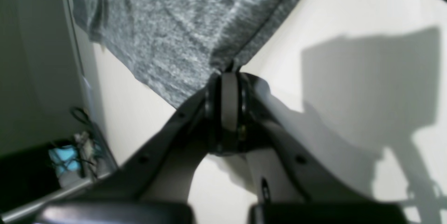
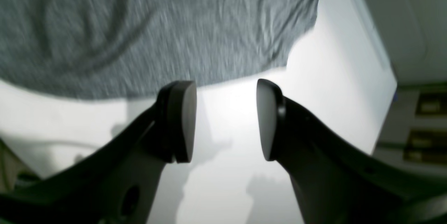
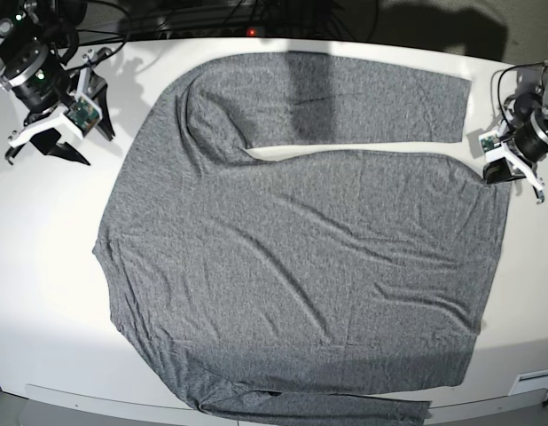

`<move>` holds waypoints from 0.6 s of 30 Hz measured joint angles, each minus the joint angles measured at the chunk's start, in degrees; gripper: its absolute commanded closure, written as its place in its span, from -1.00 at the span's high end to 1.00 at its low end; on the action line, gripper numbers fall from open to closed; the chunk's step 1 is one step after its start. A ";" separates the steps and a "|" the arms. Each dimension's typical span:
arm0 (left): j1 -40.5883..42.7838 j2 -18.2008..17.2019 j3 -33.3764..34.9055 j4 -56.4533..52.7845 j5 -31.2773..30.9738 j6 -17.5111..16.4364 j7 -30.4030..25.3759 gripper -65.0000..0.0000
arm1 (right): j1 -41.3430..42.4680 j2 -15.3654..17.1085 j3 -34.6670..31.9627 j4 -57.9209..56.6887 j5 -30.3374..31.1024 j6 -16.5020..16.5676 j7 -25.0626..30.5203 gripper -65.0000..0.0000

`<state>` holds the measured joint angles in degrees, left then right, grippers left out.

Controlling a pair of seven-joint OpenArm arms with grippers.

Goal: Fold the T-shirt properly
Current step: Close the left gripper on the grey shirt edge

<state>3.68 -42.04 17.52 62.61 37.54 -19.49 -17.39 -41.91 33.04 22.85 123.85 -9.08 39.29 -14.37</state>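
Table carried the T-shirt, spread nearly flat with one sleeve lying across at twelve o'clock. Left claw was clamped on the hem corner at three o'clock; lifting slowly should avoid bunching. Right claw hung apart at ten o'clock, empty.

Lying spread flat over most of a white table, a grey T-shirt, with one sleeve stretching toward two o'clock and another running along the six o'clock edge.
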 measured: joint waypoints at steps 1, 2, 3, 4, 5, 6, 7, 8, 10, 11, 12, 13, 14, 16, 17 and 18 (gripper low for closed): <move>0.15 0.00 0.02 -0.04 -1.53 -0.22 0.02 -1.00 | 0.00 -0.02 0.00 0.00 -0.76 0.02 -1.42 -0.12; 0.26 0.00 0.02 -0.04 -2.60 -0.22 -0.02 -1.00 | 0.00 0.02 0.00 0.00 -2.60 0.81 -2.03 -0.12; 0.31 0.00 0.07 -0.07 -3.67 -0.24 -0.04 -1.00 | -0.24 0.87 -0.02 -0.20 -2.54 1.18 -2.16 -0.12; 0.28 0.00 0.11 -0.07 -4.31 -0.37 -0.09 -1.00 | -1.22 2.84 -0.20 -0.59 -2.51 1.36 -0.85 -0.12; 0.26 -0.02 0.11 -0.04 -4.46 -0.44 -0.20 -1.00 | -2.19 5.07 -0.81 -1.05 -2.56 1.11 1.07 -0.12; 0.26 -0.02 0.11 0.07 -4.44 -0.52 -0.02 -1.00 | -2.95 6.91 -1.62 -1.55 -3.43 1.20 2.14 -0.12; 0.31 0.00 0.11 0.28 -4.46 -0.61 0.00 -1.00 | -3.37 8.31 -2.95 -2.14 -6.01 1.14 3.08 -0.12; 0.42 0.00 0.13 0.52 -4.44 -0.72 0.00 -1.00 | -3.54 9.62 -4.52 -2.62 -8.02 1.31 3.23 -0.06; 0.50 0.02 0.15 1.05 -4.42 -0.83 0.02 -1.00 | -3.67 11.34 -7.65 -3.15 -11.13 1.31 4.04 0.15; 0.59 0.00 0.17 1.40 -4.42 -1.03 0.07 -1.00 | -3.67 11.78 -9.27 -3.41 -12.00 1.29 4.39 0.27; 0.61 0.00 0.17 1.90 -4.39 -1.29 0.31 -1.00 | -3.58 11.78 -11.04 -3.80 -12.04 1.25 4.50 0.34; 0.63 0.02 0.20 2.29 -4.39 -1.51 0.66 -1.00 | -3.39 11.72 -12.92 -4.33 -12.24 1.18 4.52 0.36; 0.68 0.02 0.24 2.64 -4.37 -1.57 0.85 -1.00 | -3.37 11.74 -15.04 -4.92 -11.98 1.09 4.63 0.36; 0.76 0.15 0.28 3.19 -4.22 -1.70 0.85 -1.00 | -2.80 11.72 -19.50 -6.56 -13.81 1.31 4.90 0.36; 0.79 0.17 0.39 3.45 -4.22 -1.73 0.81 -1.00 | -2.27 11.58 -21.81 -7.56 -16.76 1.31 5.03 0.36; 0.79 0.15 0.50 3.63 -4.20 -1.79 0.83 -1.00 | -1.36 11.41 -24.04 -8.70 -19.41 1.36 4.92 0.36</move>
<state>4.47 -41.89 18.02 66.24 33.34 -21.28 -16.56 -43.27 44.45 -1.19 115.15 -28.49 40.64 -9.45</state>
